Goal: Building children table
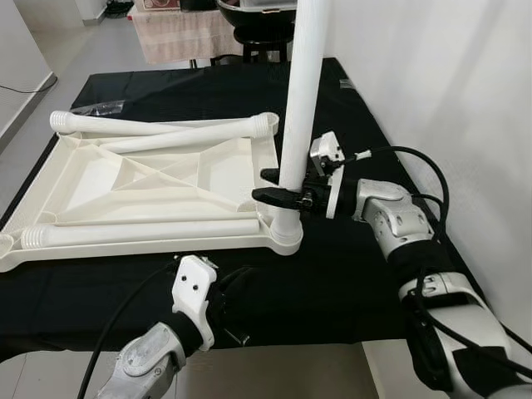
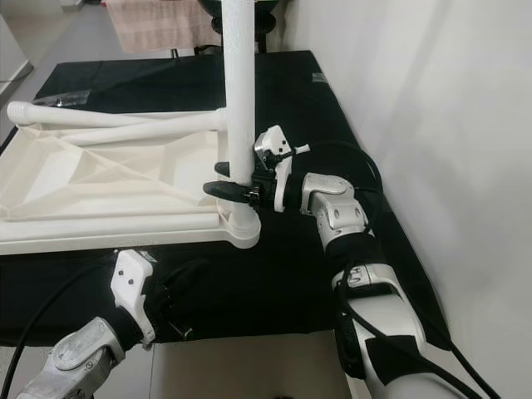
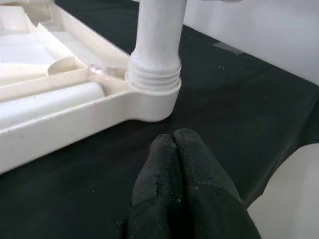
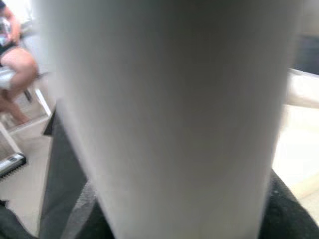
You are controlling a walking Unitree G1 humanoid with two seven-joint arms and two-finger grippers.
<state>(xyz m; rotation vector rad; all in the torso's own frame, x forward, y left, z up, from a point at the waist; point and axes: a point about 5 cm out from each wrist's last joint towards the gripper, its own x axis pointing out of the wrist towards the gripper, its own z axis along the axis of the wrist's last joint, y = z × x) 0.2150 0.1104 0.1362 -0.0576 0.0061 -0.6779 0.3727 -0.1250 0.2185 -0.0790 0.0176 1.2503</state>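
Upside-down white table top (image 1: 158, 179) in the left half of the left eye view, flat on the black cloth (image 1: 349, 274) that covers the tabletop. Three loose legs (image 1: 150, 229) lying inside the frame: one along the lower edge, two crossing near the upper edge. A fourth leg (image 1: 301, 100) upright at the lower right corner socket (image 1: 287, 237), rising out of the top of the frame.

Right hand (image 1: 278, 184) in the middle of the frame, its two black fingers closed around this upright leg just above the socket. Left hand (image 3: 174, 144) low in the frame, fingers pressed together and holding nothing, held above the cloth near the same corner.

Step in hand, by judgement: seating the first leg in its socket. Thread rings (image 3: 155, 74) visible above the socket rim in the left wrist view, so probably not fully in.

Next move, likely: turning or pressing the leg down further while keeping it straight, with the frame held steady against sliding on the cloth. Then the three other legs, one by one.
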